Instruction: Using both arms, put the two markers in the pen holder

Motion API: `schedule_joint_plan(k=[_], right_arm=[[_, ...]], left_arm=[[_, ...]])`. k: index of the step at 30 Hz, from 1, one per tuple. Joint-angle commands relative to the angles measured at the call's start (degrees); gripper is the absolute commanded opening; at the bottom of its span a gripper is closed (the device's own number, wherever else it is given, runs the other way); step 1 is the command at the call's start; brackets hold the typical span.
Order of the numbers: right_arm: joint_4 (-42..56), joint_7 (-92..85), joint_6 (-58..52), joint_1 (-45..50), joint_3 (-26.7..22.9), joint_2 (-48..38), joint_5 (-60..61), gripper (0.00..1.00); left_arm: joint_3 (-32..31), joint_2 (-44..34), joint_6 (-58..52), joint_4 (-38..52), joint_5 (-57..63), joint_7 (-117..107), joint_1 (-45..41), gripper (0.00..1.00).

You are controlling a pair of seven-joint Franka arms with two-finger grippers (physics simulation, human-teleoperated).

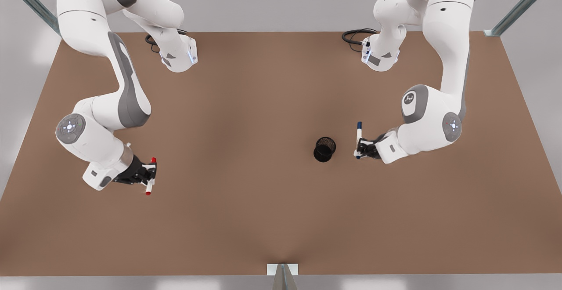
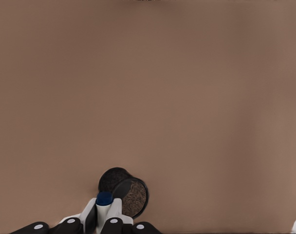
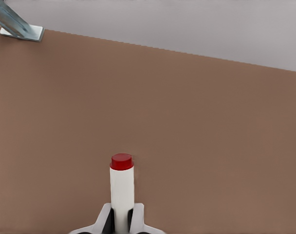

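In the front view my left gripper [image 1: 361,149] is on the right, shut on the blue-capped marker [image 1: 358,137], which it holds off the brown table just right of the black mesh pen holder [image 1: 325,148]. The left wrist view looks along this marker [image 2: 104,202] between my gripper [image 2: 103,218] toward the pen holder [image 2: 124,191] beyond its tip. At the front view's left, my right gripper [image 1: 149,174] is shut on the red-capped marker [image 1: 149,187], far from the holder. That marker [image 3: 121,190] stands out from my right gripper [image 3: 121,220] in the right wrist view.
The brown table [image 1: 246,105] stretches wide between the arms. Black cables [image 1: 355,37] loop at the back by the arm bases. Metal frame posts [image 1: 520,6] stand at the back corners, and a bracket [image 1: 282,270] sits at the near edge.
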Motion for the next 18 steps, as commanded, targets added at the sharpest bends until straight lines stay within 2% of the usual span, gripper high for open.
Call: schedule_joint_plan(k=[1, 4, 8, 18], right_arm=[[0.52, 3.18, -0.84, 0.12, 1.07, -0.09, -0.67, 0.21], [1.14, 3.18, -0.58, 0.21, 2.92, -0.09, -0.76, 0.21], [1.14, 3.18, 1.0, 0.65, 3.45, 0.0, -0.76, 0.21], [1.75, 6.16, 1.01, 2.67, 5.38, 0.0, -0.67, 0.21]], left_arm=[[-0.34, -0.03, 0.95, -0.63, -15.85, 57.99, 0.67, 0.21], [-0.34, -0.38, 0.51, -4.76, -28.24, 88.67, 2.96, 0.21], [-0.34, 0.32, 0.95, -10.04, -42.83, 116.1, 2.69, 0.21], [-0.34, 5.42, 2.18, -13.9, -54.35, 146.42, 2.17, 0.21]])
